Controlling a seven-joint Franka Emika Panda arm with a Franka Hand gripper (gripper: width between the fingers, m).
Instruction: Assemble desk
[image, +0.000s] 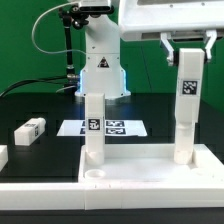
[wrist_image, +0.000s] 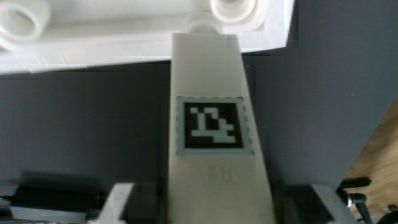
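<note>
So the wide flat white plastic tabletop panel (image: 140, 170) lies rim-up along the bench edge nearest the exterior camera, so legs can plug in from above. 1 short square white tagged leg (image: 93, 125) already stands at its corner on the exterior view's left. The 2-finger gripper (image: 189, 52) holds a 3rd leg in the air in front of a 2nd upright leg (image: 187, 110) at the corner on the exterior view's right, probably carrying it for seating. Clamped or let go? Clamped. A spare leg (image: 30, 130) lies toward the bench's left edge in that view.
</note>
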